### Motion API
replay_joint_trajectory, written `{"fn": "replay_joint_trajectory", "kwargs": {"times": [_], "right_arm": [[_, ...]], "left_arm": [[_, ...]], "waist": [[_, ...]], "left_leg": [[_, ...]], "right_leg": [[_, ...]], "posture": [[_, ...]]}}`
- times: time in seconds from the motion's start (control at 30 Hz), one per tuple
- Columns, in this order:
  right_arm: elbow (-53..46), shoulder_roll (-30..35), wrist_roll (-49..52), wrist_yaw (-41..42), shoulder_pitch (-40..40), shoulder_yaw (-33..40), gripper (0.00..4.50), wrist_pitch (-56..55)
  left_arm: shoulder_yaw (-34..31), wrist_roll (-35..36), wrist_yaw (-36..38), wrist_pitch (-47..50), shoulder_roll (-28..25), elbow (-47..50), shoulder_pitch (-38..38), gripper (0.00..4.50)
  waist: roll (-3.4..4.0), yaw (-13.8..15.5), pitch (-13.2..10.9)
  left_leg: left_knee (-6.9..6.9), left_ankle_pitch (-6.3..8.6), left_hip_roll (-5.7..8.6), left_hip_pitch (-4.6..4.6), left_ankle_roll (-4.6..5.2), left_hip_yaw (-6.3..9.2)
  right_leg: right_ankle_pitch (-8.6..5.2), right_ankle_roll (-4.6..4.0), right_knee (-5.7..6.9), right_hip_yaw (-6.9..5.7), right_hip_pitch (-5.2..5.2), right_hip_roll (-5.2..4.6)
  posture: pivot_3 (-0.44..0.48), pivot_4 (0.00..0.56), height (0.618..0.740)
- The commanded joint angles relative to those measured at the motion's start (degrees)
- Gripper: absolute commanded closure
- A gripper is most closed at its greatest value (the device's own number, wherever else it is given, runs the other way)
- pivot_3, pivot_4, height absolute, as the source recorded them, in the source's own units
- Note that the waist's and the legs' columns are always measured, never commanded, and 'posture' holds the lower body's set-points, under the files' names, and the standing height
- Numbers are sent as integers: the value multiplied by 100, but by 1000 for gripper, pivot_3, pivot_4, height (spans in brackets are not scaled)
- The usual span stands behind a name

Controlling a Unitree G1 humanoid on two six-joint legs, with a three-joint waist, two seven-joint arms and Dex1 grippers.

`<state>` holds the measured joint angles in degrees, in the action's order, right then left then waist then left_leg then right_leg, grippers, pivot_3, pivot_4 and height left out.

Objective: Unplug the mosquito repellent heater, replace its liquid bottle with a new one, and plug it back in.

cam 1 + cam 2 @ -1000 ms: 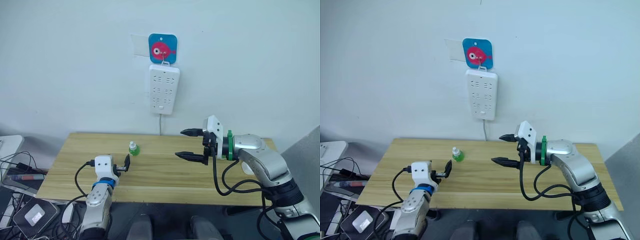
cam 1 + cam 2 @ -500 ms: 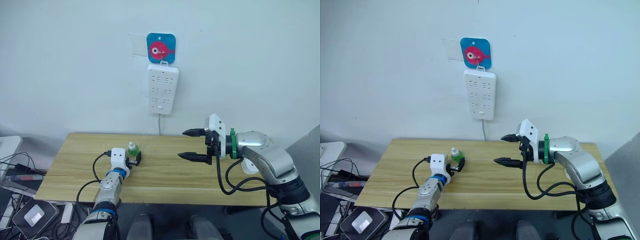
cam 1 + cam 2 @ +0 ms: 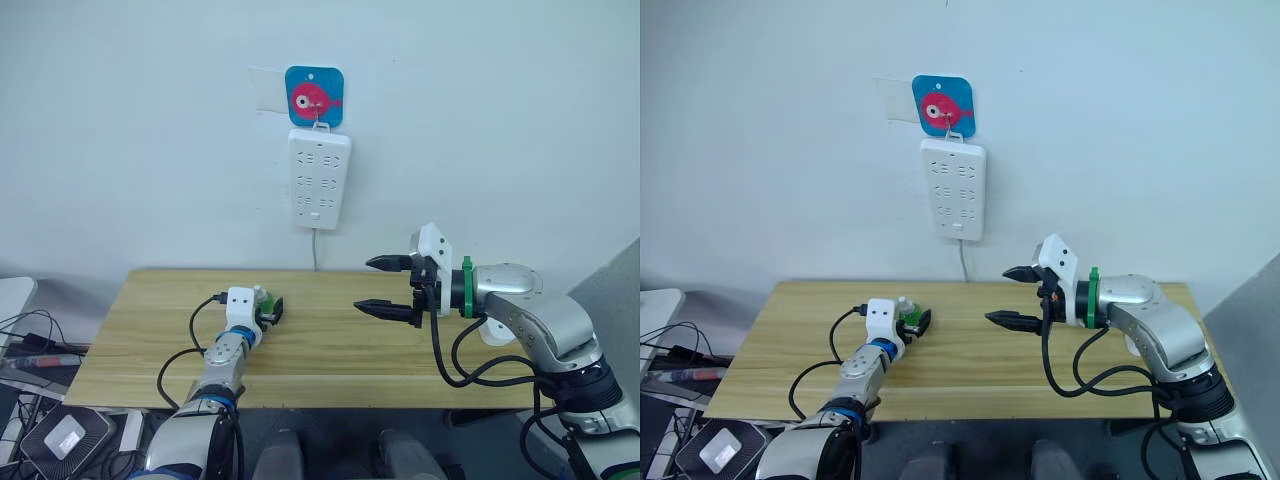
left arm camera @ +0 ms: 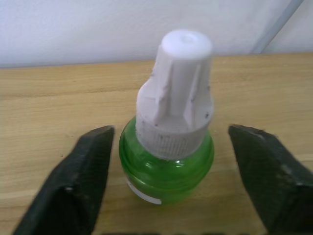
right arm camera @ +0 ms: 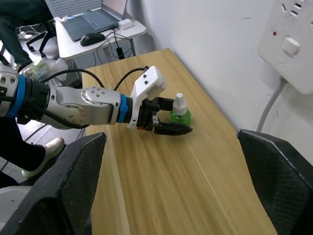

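The new one (image 4: 168, 161), a squat green bottle with a white screw cap, stands upright on the wooden table (image 3: 330, 350) left of centre. My left gripper (image 4: 170, 129) is open with a finger on each side of it, a gap between each and the bottle. From the head view the gripper (image 3: 272, 310) hides most of the bottle (image 3: 262, 294). My right gripper (image 3: 365, 285) hangs open and empty above the table's middle right. The heater and its liquid bottle are out of view.
A long white power strip (image 3: 319, 180) hangs on the wall under a blue fish hook (image 3: 313, 97), its cord dropping behind the table. A small white object (image 3: 490, 335) peeks from behind my right forearm. Cables and devices (image 3: 40, 345) lie left of the table.
My left gripper has moved forward across the table to the capped bottle and now straddles it. The right gripper has stayed open in about the same place. The camera shifted slightly.
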<state>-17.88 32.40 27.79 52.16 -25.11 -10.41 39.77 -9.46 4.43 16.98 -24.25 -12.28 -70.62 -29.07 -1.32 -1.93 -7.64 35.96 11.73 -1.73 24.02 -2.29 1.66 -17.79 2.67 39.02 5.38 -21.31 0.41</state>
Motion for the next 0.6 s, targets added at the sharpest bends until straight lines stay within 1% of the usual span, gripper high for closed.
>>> {"fn": "replay_joint_trajectory", "kwargs": {"times": [0.03, 0.07, 0.1, 0.3, 0.37, 0.43, 0.5, 0.6], "right_arm": [[-247, -37, 129, -75, -12, 182, 0, 1], [-254, -39, 137, -88, -12, 182, 0, 6], [-262, -40, 144, -100, -9, 184, 0, 13], [-291, -35, 157, -148, 48, 181, 0, 7], [-303, -26, 150, -149, 82, 183, 0, -6], [-309, -1, 134, -130, 128, 184, 0, -38], [-295, 73, 52, -49, 177, 144, 0, -153], [-271, 199, -66, 123, 220, 47, 0, -360]], "left_arm": [[-76, 16, 5, -103, -36, -9, 31, 1838], [-81, 19, 10, -106, -39, -10, 42, 2155], [-86, 24, 19, -112, -44, -8, 56, 2263], [-11, -25, 190, -263, -72, 162, 147, 2262], [101, -106, 295, -380, -91, 369, 237, 2262], [222, -137, 538, -445, -90, 741, 410, 2262], [542, -300, 924, -514, -135, 1331, 721, 2262], [1132, -360, 1794, -267, -295, 2816, 1360, 2262]], "waist": [[0, 0, 0], [0, 0, 0], [0, 0, 0], [0, -1, 0], [-1, -1, -1], [-1, -2, -1], [0, -3, -2], [2, -6, -6]], "left_leg": [[0, 0, 0, 0, 0, 0], [0, 0, 0, 0, 0, 0], [0, 0, 0, -1, 0, 0], [0, 0, 0, 0, 0, 0], [0, 0, 0, 0, 0, 0], [0, 0, 0, 0, 0, -1], [0, 0, -1, 0, 0, -1], [-3, 0, -2, 0, -1, -2]], "right_leg": [[0, 0, 0, -1, 0, 0], [0, 0, 0, -1, 1, 0], [0, 0, 0, -1, 1, 0], [0, 0, 1, 0, 0, 0], [0, 0, 0, 0, 1, 0], [0, 0, 0, 1, 1, 0], [0, 0, 0, 1, 0, 0], [0, 0, -1, 3, 0, 0]], "posture": [[-32, 123, 740], [-32, 124, 740], [-33, 126, 740], [-33, 133, 740], [-33, 137, 740], [-33, 141, 740], [-30, 144, 740], [-24, 148, 740]]}}
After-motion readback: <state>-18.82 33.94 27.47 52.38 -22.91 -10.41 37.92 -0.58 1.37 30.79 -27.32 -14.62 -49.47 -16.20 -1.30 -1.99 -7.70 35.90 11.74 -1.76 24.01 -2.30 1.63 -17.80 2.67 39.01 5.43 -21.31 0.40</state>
